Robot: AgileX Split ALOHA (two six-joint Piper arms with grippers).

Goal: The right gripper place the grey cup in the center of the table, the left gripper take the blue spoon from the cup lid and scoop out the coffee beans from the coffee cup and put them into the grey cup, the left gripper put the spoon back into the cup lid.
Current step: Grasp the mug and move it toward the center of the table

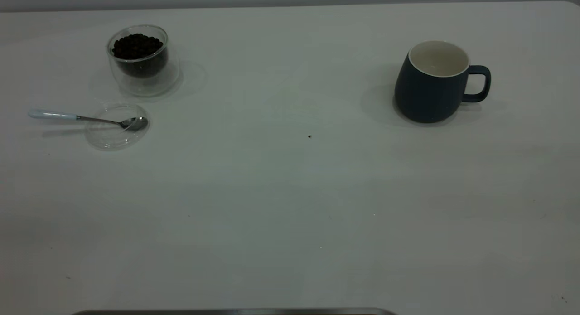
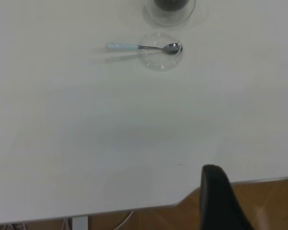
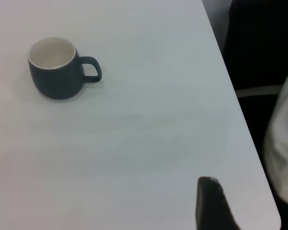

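Two black fingertips are all I am getting of my arms: the left gripper (image 2: 252, 201) is showing one glossy tapered finger (image 2: 221, 199) and a sliver of a second at the frame edge, with wood floor visible in the gap, so I am reading it as released and holding nothing. The right gripper (image 3: 216, 206) is giving me a single dark finger cut off by the frame, and I cannot tell its state.

The grey cup (image 1: 430, 84), a rounded matte blue-grey mug with a white inside and loop handle, is standing upright and empty, well apart from the coffee cup (image 1: 142, 61). That clear double-walled glass is holding a heap of dark coffee beans (image 1: 137, 45). Just beside the glass, the transparent cup lid (image 1: 115, 136) is lying flat on the white table (image 1: 290, 215), hard to make out. The blue spoon (image 1: 86, 118) is resting with its shiny bowl in the lid and its pale handle overhanging the rim, pointing away from the mug.
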